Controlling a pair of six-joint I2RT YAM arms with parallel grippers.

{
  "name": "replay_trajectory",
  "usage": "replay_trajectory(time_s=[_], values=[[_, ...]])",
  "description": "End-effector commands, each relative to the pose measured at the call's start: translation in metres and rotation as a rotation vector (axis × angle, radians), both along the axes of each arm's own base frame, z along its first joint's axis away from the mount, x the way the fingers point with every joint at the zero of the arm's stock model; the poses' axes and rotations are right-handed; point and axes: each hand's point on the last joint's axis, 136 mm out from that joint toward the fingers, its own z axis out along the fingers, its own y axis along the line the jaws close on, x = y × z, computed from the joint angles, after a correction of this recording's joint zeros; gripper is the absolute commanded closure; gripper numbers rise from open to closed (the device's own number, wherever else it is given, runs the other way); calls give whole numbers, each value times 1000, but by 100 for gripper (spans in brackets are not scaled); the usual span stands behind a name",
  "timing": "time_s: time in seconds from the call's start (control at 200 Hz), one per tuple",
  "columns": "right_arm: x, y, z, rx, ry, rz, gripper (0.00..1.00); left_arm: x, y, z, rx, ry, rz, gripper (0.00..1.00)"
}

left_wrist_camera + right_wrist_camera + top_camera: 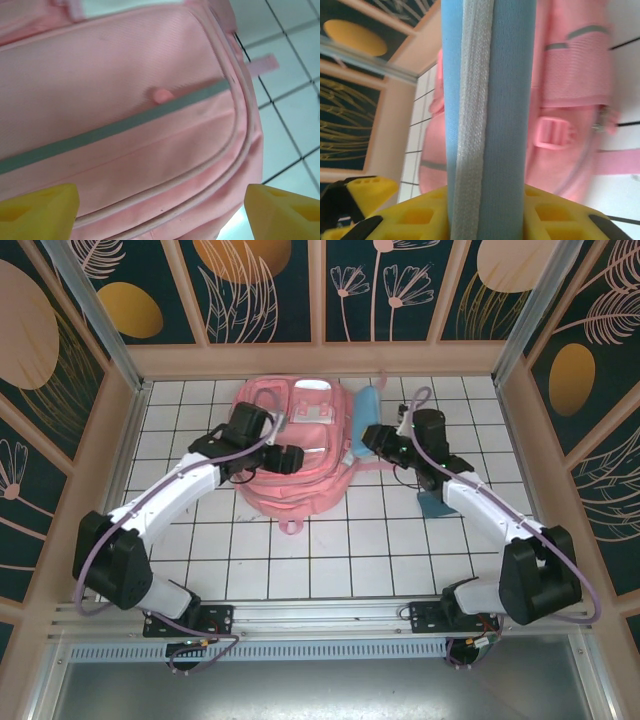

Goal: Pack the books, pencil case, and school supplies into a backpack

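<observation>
1. Backpack point(305, 495): pink, lying flat on the white-tiled surface point(330, 550) towards its far side, with a pale shiny panel on its far end. What is inside it cannot be seen.
2. In the left wrist view its front shows a grey strip, a small pink zip pull and pale piping along a curved seam.
3. The left gripper point(160, 207) hangs over the backpack's near left part. Its yellow fingertips point(40, 207) are spread wide apart, released, with nothing between them.
4. The right gripper point(360, 443) is at the backpack's right edge, clenched on a blue pencil case point(368, 410). The case's white zip strip runs lengthwise between the yellow fingers.
5. The pencil case lies along the backpack's right side, outside it.
6. A flat teal thing point(435, 506) lies on the surface to the right of the backpack, partly under the right arm. What it is cannot be told.
</observation>
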Motion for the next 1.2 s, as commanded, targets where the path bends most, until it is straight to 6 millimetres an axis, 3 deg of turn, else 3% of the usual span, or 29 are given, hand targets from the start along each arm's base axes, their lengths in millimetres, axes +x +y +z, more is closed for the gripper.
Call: replay_trajectory(time_s=[0.0, 0.155, 0.285, 0.46, 0.485, 0.586, 0.911, 0.991, 1.196], values=[[-10, -11, 0, 48, 27, -12, 68, -6, -5, -10, 186, -55, -200, 15], [-14, -23, 0, 62, 24, -31, 68, 1, -12, -21, 278, -75, -317, 21], [-16, -28, -2, 67, 34, -34, 68, 1, -18, -32, 314, -54, -410, 21], [-16, -29, -5, 72, 41, -32, 68, 8, -26, -27, 335, -115, -480, 17], [-16, -29, -5, 73, 41, -32, 67, 9, -28, -37, 342, -96, -503, 17], [-15, -30, -5, 72, 40, -42, 67, 16, -35, -37, 347, -134, -534, 16], [-17, -37, 4, 54, 22, -75, 66, 38, -20, -53, 507, -184, -520, 12], [-17, -37, 3, 59, 25, -74, 66, 52, -15, -46, 548, -242, -470, 19], [-24, -31, 0, 75, 50, -40, 67, 61, -26, 0, 476, -389, -438, 57]])
